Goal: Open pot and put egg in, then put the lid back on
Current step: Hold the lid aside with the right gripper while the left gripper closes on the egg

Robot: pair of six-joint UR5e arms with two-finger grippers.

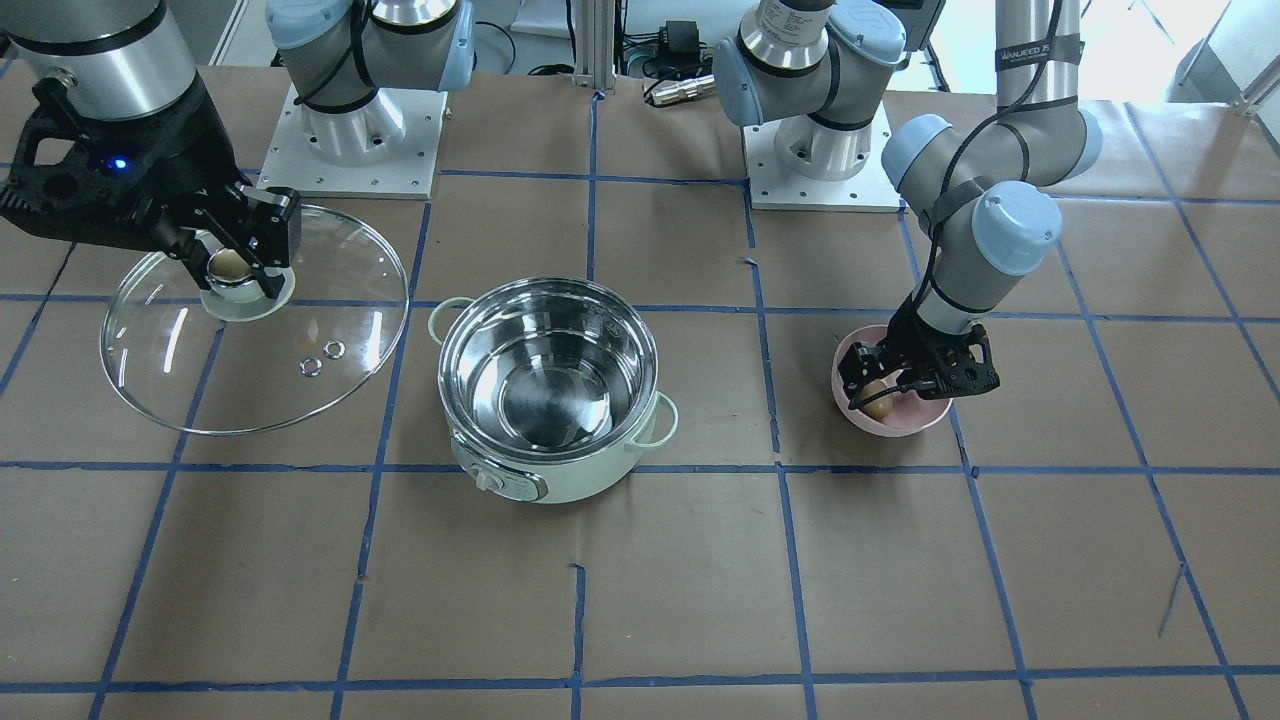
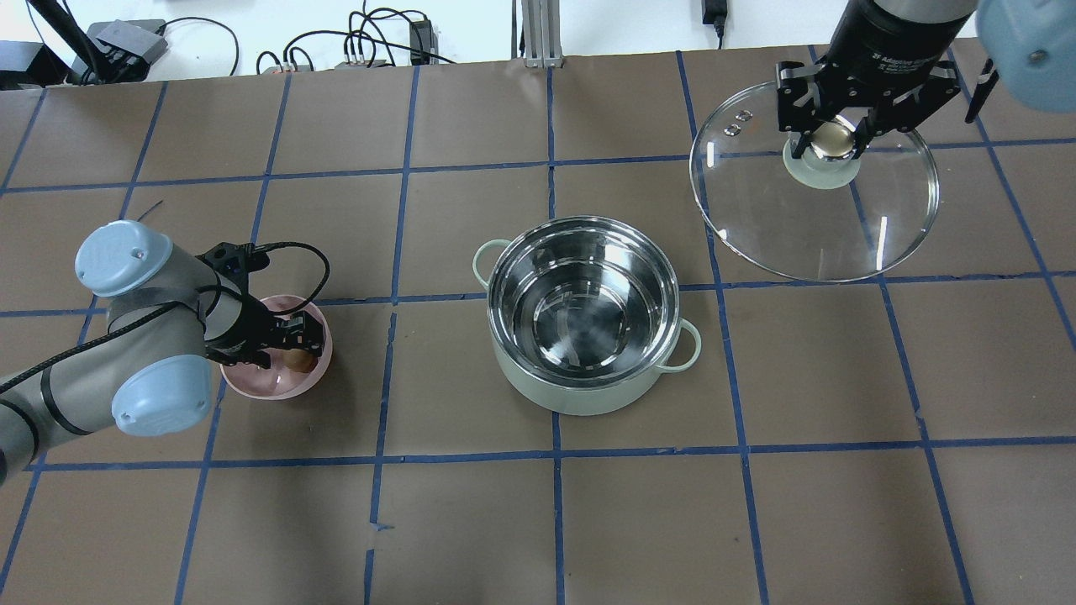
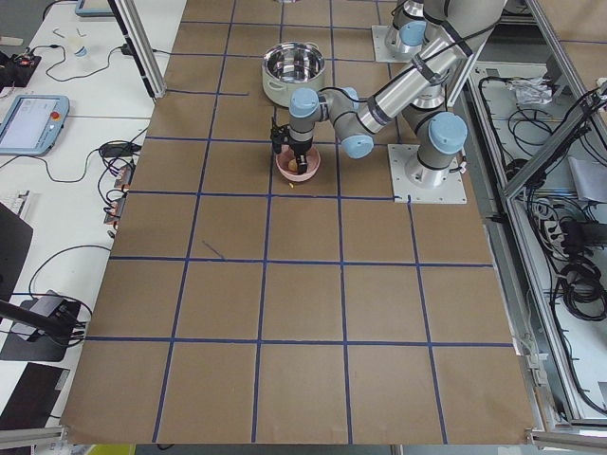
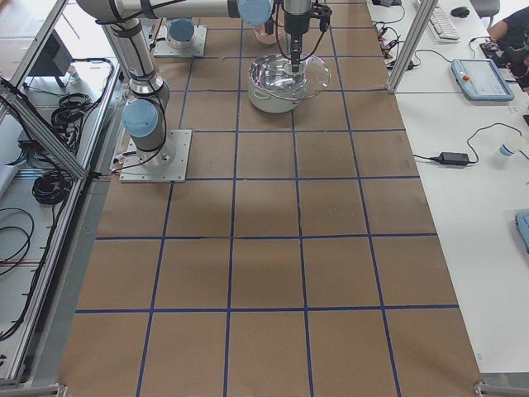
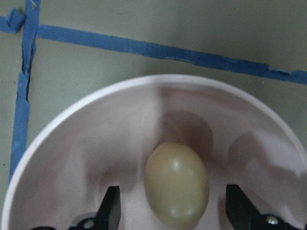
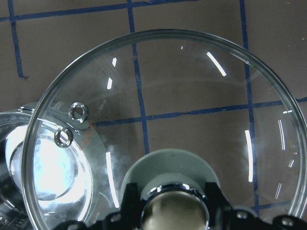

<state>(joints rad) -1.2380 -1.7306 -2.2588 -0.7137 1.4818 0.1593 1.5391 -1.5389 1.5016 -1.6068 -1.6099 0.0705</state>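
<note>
The mint-green pot (image 2: pixel 580 395) stands open at the table's middle, its steel inside empty; it also shows in the front view (image 1: pixel 560 485). My right gripper (image 2: pixel 828 139) is shut on the gold knob of the glass lid (image 2: pixel 841 227) and holds it raised beside the pot, as the front view (image 1: pixel 232 270) and the right wrist view (image 6: pixel 173 211) show. The egg (image 5: pixel 176 184) lies in a pink bowl (image 5: pixel 96 143). My left gripper (image 5: pixel 175 215) is open, lowered into the bowl, with one finger on each side of the egg (image 2: pixel 296 360) and a gap to each.
The pink bowl (image 2: pixel 269 382) sits on the robot's left of the pot, about one grid square away. Brown paper with blue tape lines covers the table. The two arm bases (image 1: pixel 350 140) stand at the robot's edge.
</note>
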